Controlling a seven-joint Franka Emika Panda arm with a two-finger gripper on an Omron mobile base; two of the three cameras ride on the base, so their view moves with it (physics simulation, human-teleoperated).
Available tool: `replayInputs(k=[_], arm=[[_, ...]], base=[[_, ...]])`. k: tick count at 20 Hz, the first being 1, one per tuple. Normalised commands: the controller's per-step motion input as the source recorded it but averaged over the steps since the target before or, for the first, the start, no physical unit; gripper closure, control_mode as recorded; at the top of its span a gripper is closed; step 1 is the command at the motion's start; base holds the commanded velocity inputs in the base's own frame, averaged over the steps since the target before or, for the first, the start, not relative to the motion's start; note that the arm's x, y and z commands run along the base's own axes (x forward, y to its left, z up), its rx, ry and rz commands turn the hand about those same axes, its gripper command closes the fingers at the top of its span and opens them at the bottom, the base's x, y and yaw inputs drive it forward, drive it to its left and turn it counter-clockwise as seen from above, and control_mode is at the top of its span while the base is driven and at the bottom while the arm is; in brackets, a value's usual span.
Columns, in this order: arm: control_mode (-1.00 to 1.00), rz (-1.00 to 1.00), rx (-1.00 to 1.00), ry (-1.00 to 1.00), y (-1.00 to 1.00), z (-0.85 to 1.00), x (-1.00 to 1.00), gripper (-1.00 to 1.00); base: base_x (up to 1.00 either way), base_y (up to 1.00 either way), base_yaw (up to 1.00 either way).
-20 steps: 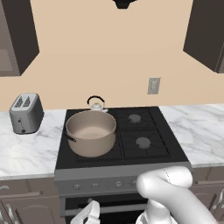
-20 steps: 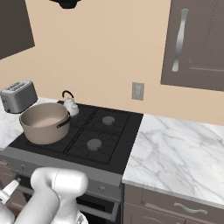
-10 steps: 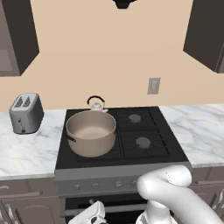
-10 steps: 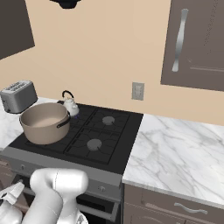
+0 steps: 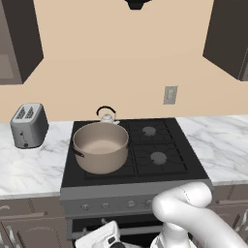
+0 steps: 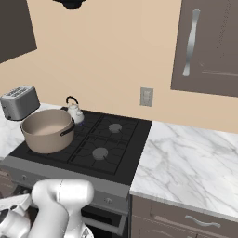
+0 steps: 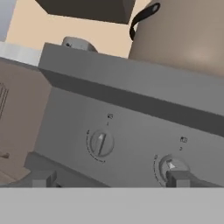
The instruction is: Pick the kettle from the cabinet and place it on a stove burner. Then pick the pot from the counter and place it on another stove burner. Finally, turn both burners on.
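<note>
The tan pot (image 5: 100, 152) sits on the stove's front left burner. The small white kettle (image 5: 107, 116) stands right behind it on the back left burner. Both show again in the right base view, pot (image 6: 47, 130) and kettle (image 6: 74, 112). The two right burners (image 5: 158, 157) are bare. My gripper (image 7: 109, 179) is open, low in front of the stove's grey control panel, with nothing between its fingers. One knob (image 7: 100, 143) lies between the fingertips' lines, and the right fingertip (image 7: 179, 178) is just before a second knob (image 7: 169, 166). The pot's side and dark handle (image 7: 142, 19) loom above the panel.
A boxy grey toaster (image 5: 29, 125) stands on the marble counter (image 5: 29, 167) left of the stove. More counter (image 6: 190, 162) runs to the right, under the dark cabinet (image 6: 214, 60) with its wavy silver handle (image 6: 190, 42). A wall outlet (image 5: 170, 95) sits behind the stove.
The hand has shifted only slightly, low in front of the oven. The jaws stay open. Pot and kettle have not moved.
</note>
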Motion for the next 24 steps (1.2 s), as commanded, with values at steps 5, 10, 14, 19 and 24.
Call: replayInputs(k=[5, 10, 14, 19, 24], arm=[[-1.0, 0.0, 0.29, 0.0, 0.0, 0.0, 0.18, -1.0], [-1.0, 0.0, 0.29, 0.01, 0.0, 0.0, 0.1, -1.0], [-1.0, 0.03, 0.27, 0.05, 0.0, 0.0, 0.05, -1.0], [-1.0, 0.0, 0.24, 0.03, 0.0, 0.0, 0.19, -1.0], [-1.0, 0.0, 0.06, 0.0, 0.0, 0.0, 0.03, -1.0]], base=[[0.0, 0.0, 0.0], [0.0, 0.0, 0.0], [0.0, 0.0, 0.0], [0.0, 0.0, 0.0], [0.0, 0.0, 0.0]])
